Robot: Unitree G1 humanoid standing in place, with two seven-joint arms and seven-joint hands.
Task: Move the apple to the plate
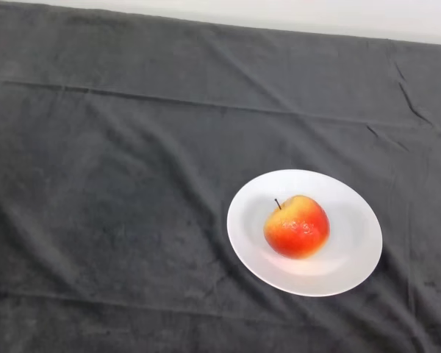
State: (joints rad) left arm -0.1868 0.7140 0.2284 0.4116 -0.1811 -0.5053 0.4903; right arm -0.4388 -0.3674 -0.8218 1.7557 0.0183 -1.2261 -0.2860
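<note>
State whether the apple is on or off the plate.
On. The apple rests inside the white plate, near its middle, stem pointing up.

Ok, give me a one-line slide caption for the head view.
A red-and-yellow apple sits stem-up on a white plate on the dark cloth.

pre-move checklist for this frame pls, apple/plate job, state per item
1. Apple on the plate: ok, it sits inside the rim, near the middle.
2. Apple settled: ok, resting with its stem up and slightly tilted.
3. Plate flat on the dark cloth: ok, whole rim in view.
4. Plate away from the table's far edge: ok.
5. Left hand position: cannot tell, no part of the robot shows.
6. Apple's underside contact: cannot tell, hidden.
</note>
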